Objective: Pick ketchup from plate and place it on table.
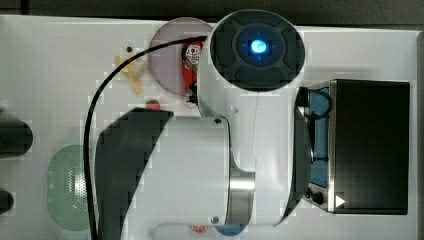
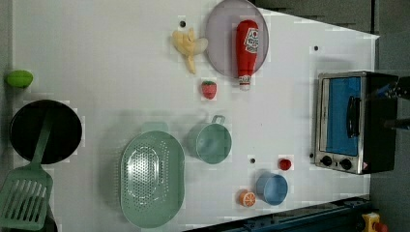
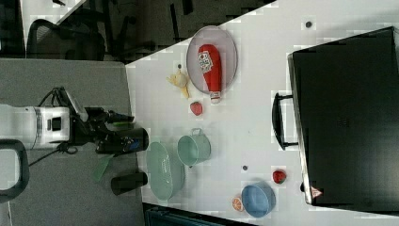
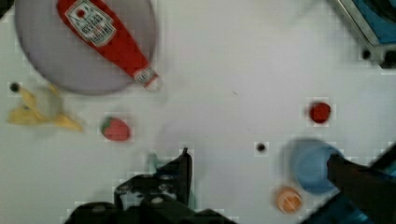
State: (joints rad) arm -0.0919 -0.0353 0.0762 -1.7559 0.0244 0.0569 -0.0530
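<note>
Wide apart and empty, my gripper (image 4: 259, 175) hangs high above the table (image 4: 224, 70). Nothing is done yet: the ketchup (image 4: 106, 38) lies across the plate (image 4: 51, 65), awaiting reach, grasp, transfer.

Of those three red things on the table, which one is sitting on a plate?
The ketchup, lying across the plate; the strawberry and red ball rest directly on the table.
</note>
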